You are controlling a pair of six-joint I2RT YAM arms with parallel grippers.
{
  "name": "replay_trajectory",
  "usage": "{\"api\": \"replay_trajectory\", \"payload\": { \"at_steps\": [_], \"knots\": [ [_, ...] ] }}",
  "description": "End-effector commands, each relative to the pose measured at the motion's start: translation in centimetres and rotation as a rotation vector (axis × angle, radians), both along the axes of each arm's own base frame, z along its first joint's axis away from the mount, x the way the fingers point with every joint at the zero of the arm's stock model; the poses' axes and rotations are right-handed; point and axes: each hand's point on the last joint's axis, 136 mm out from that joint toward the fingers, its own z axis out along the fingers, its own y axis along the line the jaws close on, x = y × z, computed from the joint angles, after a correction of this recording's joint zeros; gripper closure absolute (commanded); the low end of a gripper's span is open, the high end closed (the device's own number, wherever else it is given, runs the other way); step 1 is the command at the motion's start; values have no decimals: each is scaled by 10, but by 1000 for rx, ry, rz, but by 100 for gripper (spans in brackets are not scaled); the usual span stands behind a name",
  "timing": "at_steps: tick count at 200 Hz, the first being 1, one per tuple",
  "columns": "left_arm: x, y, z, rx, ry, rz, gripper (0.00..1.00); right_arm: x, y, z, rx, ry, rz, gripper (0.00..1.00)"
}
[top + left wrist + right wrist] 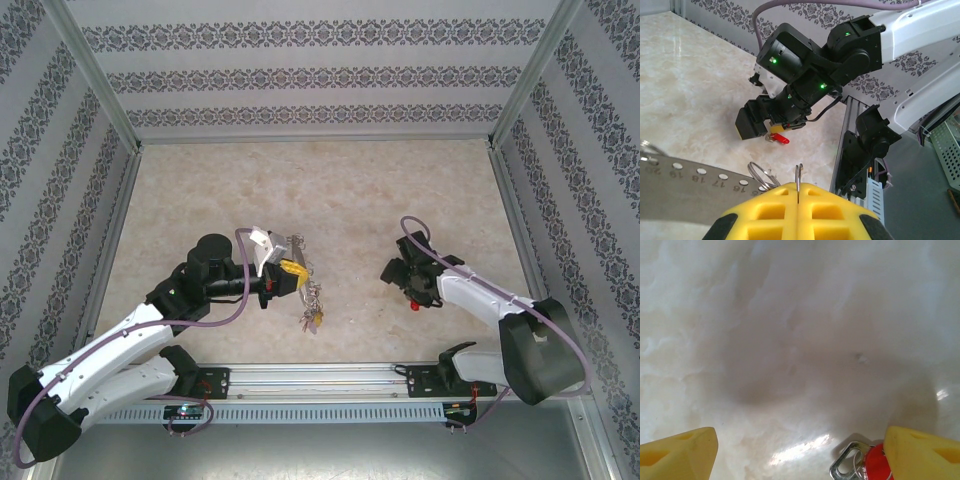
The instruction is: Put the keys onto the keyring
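right pincer (800, 455) hangs wide over the red-tagged key (874, 466), which lies on the table (790, 315) off centre, close to one finger. it should probably centre on the tag before closing. left pincer (798, 192) is clamped on the keyring (695, 190), a grey numbered band edged with silvery rings.

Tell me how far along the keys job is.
Done: the keyring is pinched in the shut left gripper. In hand: the open right gripper is low over the red-tagged key lying on the table. Left: grasping that key and threading it on.
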Motion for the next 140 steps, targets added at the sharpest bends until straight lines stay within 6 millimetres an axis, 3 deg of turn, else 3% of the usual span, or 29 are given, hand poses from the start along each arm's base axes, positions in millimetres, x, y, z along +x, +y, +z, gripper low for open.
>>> {"api": "replay_trajectory", "payload": {
  "at_steps": [1,56,92,117,140],
  "knots": [
    [2,0,20,-64,-59,-8,100,-3,13,-4,22,28,-18,14],
    [4,2,18,-39,-62,11,100,4,75,1,112,18,73,14],
    [7,3,15,-25,-53,24,100,15,107,22,143,-47,166,15],
    [11,4,8,5,-40,42,100,17,116,42,74,-78,319,15],
    [12,4,5,14,-33,49,100,3,110,47,13,-69,396,21]
  ]
}}
